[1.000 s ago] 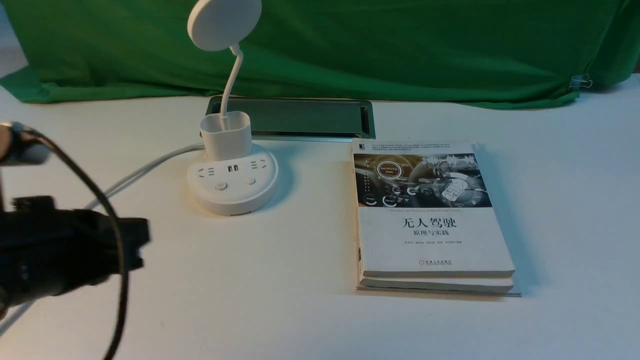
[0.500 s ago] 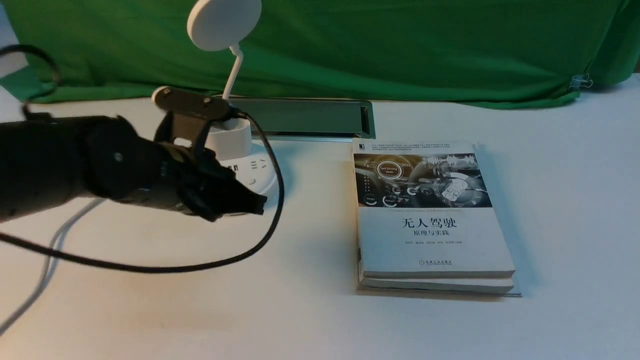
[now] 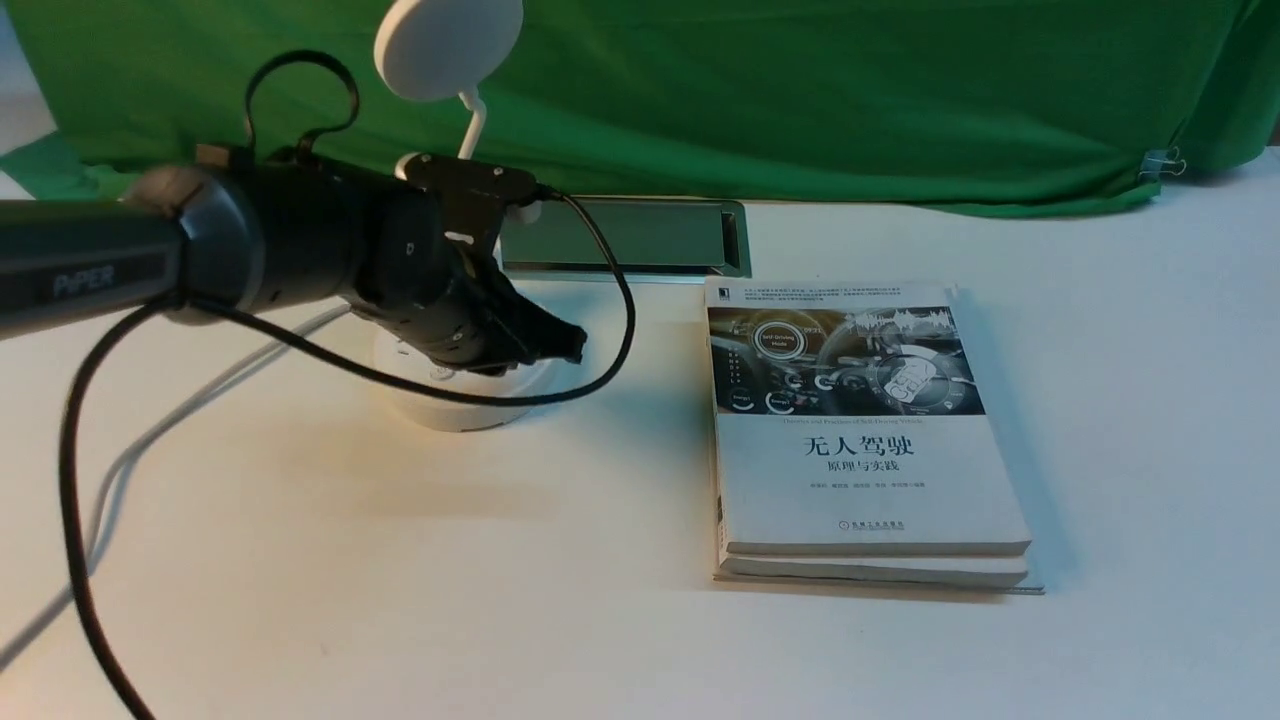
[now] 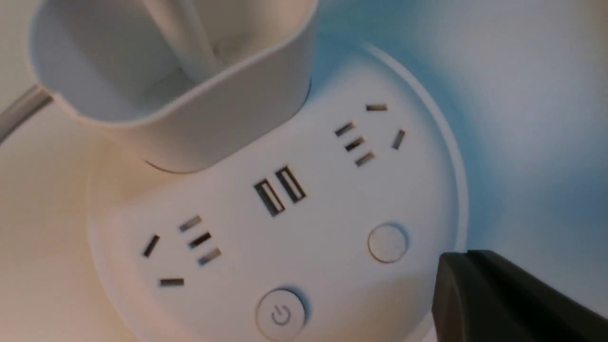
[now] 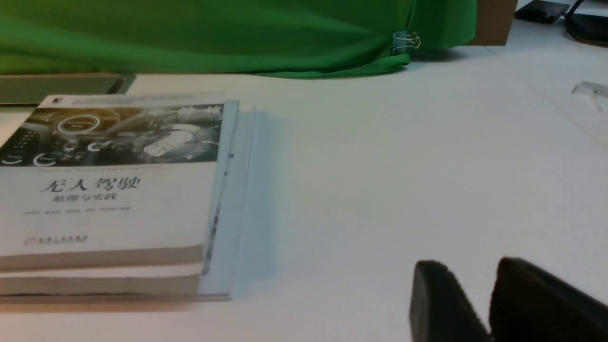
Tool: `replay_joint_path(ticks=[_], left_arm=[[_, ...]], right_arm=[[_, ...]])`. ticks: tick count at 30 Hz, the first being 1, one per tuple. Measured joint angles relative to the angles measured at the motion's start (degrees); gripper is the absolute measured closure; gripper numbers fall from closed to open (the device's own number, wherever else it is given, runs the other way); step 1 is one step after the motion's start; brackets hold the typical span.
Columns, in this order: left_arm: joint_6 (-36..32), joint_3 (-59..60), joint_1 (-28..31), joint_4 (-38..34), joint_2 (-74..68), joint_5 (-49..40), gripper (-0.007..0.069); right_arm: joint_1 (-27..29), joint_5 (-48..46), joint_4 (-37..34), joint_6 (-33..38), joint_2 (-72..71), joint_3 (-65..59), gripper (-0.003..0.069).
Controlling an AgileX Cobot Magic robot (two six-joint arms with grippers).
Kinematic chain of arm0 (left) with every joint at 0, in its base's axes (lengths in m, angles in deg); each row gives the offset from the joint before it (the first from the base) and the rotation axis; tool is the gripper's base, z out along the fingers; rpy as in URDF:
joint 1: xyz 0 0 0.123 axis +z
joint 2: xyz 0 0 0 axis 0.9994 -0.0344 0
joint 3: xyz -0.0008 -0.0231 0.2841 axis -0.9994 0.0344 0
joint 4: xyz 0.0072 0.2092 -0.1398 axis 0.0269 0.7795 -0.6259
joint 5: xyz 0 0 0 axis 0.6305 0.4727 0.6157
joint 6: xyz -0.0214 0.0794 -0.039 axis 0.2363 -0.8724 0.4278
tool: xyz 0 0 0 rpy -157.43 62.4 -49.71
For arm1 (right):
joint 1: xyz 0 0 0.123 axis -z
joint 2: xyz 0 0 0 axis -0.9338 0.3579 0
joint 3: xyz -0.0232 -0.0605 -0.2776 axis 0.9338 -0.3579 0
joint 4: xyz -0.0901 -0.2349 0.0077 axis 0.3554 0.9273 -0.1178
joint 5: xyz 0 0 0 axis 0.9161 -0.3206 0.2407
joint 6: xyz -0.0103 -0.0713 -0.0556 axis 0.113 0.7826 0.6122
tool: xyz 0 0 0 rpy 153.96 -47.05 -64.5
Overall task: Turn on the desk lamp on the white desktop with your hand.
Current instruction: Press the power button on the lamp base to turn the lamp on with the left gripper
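Left of centre on the white desktop (image 3: 500, 600) stands the desk lamp (image 3: 447, 47), all white, its thin neck rising out of the cup holder (image 4: 190, 118). My left gripper (image 3: 565, 345) hangs over the round base and blocks most of it from the front. Only one dark finger (image 4: 498, 299) shows, just beside the plain button (image 4: 388, 243), but the gripper is shut, with nothing in it. The book (image 3: 865, 470) lies well to the right, and the right gripper (image 5: 479, 270) is part open.

The desk lamp (image 4: 308, 228) is smooth white plastic with a soft sheen. The white desktop (image 3: 400, 560) looks smooth and matt. Across the top of the frame, the green cloth (image 3: 800, 90) is creased and matt. The cable slot (image 3: 735, 240) has a shiny metal rim; the book (image 3: 870, 480) has a paper cover.
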Motion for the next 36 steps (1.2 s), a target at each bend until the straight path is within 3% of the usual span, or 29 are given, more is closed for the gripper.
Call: replay_joint_path(ticks=[11,36], left_arm=[[3.33,-1.44,0.98,0.31,-2.04,1.86,0.0624],[3.69,-1.55,0.98,3.00,-3.76,3.50,0.0624]], right_arm=[[0.00,0.00,0.00,0.00,0.00,0.00,0.0421],[0.00,0.00,0.00,0.00,0.00,0.00,0.0418]])
